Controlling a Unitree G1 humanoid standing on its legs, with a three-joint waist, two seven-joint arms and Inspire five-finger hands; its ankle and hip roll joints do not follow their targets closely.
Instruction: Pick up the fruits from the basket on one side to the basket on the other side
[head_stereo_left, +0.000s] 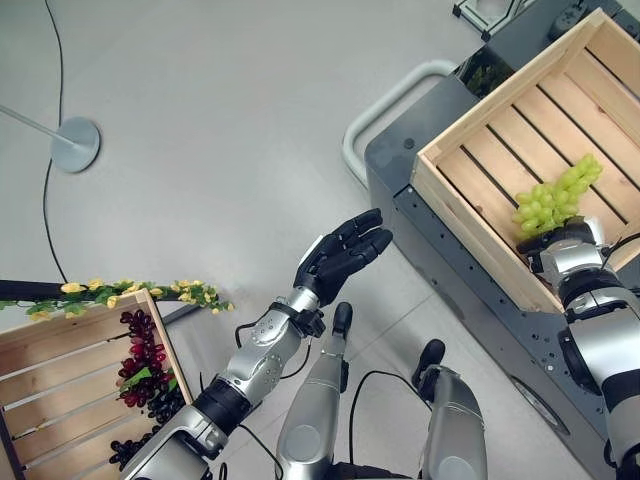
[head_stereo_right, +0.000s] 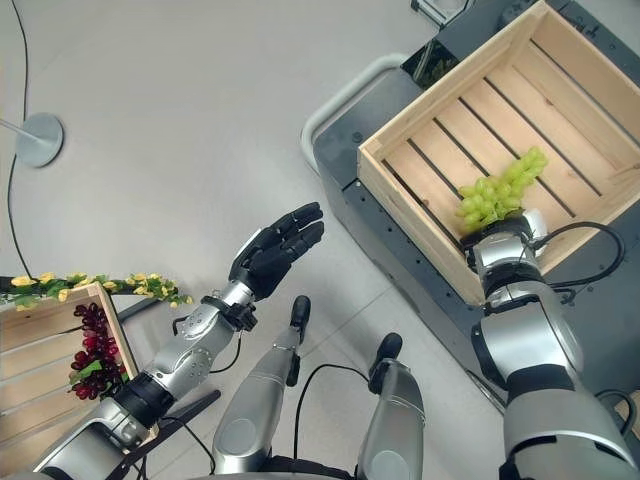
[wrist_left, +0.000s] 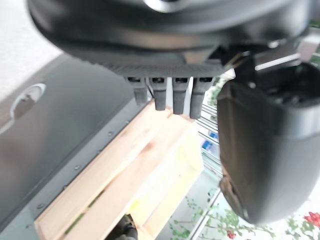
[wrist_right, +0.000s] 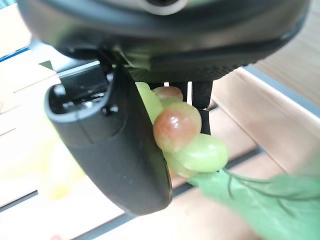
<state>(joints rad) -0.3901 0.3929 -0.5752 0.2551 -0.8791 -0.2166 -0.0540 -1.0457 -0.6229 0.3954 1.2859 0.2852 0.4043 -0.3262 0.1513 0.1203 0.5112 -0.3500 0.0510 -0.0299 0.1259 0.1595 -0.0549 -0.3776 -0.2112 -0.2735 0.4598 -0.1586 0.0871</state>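
A bunch of green grapes (head_stereo_left: 555, 195) hangs low inside the wooden crate (head_stereo_left: 510, 85) at the right, over its near corner. My right hand (head_stereo_right: 505, 238) is over the near end of the bunch and shut on it; in the right wrist view its thumb (wrist_right: 120, 150) presses the grapes (wrist_right: 185, 135) against the fingers. My left hand (head_stereo_left: 345, 255) is raised over the floor between the two crates, open with straight fingers (wrist_left: 172, 97) and holding nothing. A second wooden crate (head_stereo_left: 60, 385) at the lower left holds dark red and purple grapes (head_stereo_left: 145, 365).
The right crate rests on a dark grey cart (head_stereo_left: 420, 215) with a pale handle (head_stereo_left: 385, 105) on its left end. A garland of leaves and yellow flowers (head_stereo_left: 130, 292) lies along the left crate's far edge. A round stand base (head_stereo_left: 75, 142) sits on the floor at far left.
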